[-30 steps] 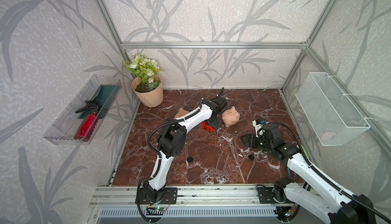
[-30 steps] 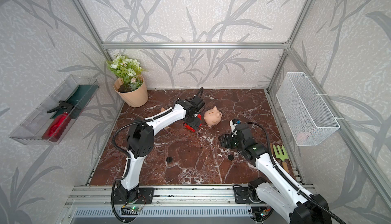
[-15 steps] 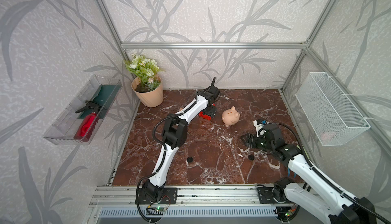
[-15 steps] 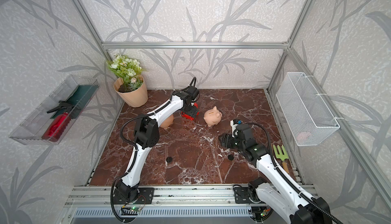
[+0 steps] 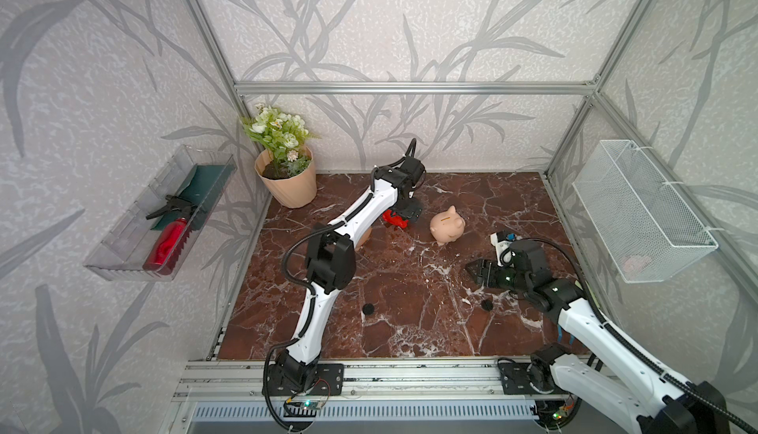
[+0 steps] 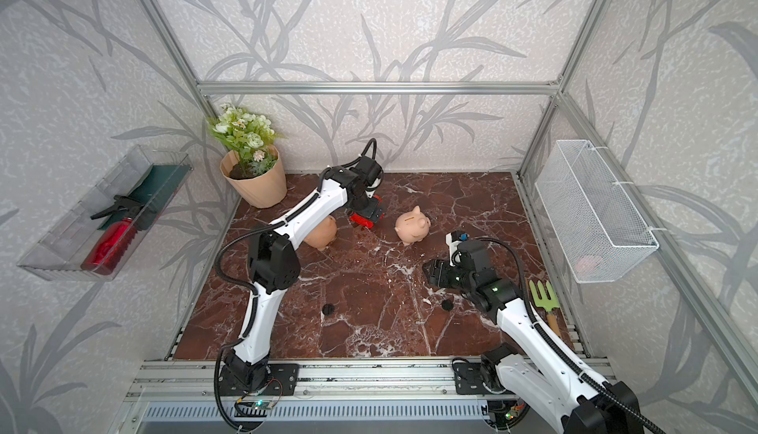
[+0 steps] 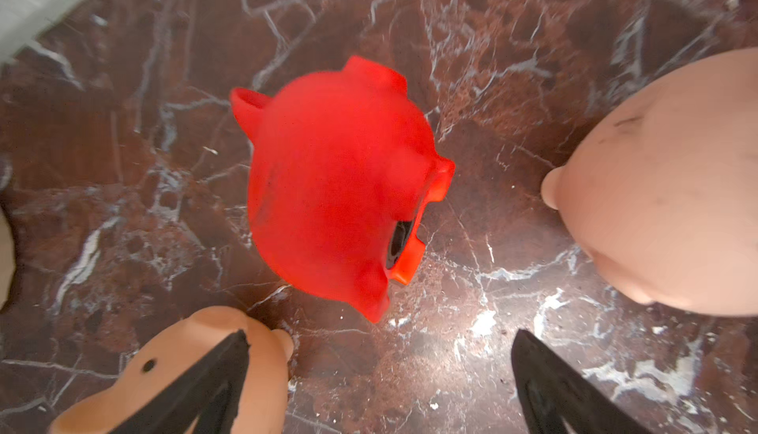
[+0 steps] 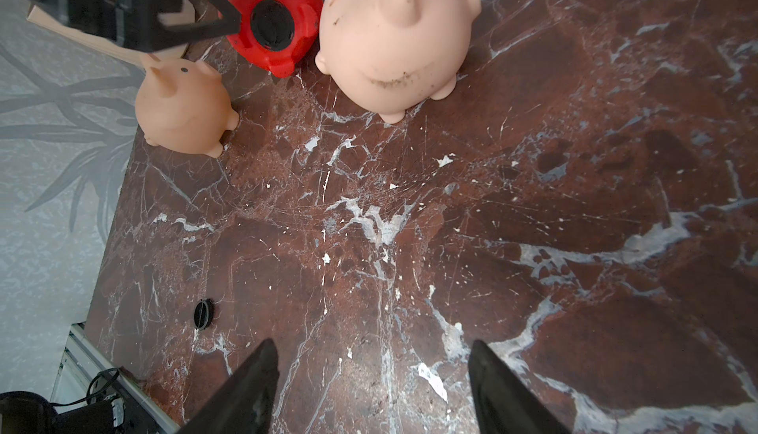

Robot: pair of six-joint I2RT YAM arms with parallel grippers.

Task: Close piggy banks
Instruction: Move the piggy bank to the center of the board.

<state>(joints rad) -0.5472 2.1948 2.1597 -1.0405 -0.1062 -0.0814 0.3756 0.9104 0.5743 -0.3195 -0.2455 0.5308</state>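
Between peach pigs [image 7: 664, 190], red piggy bank [image 7: 336, 190] tipped, gaps both sides

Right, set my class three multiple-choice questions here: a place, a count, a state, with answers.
1. What lies between the two peach piggy banks? A flowerpot B red piggy bank C garden fork
2. How many black discs lie on the marble floor? A one B two C five
3. The left pincer is: A open and empty B shut on a disc C shut on the red piggy bank
Answers: 1 B, both top views show it between them; 2 B, two show, set apart; 3 A, its fingers stand apart, nothing between.
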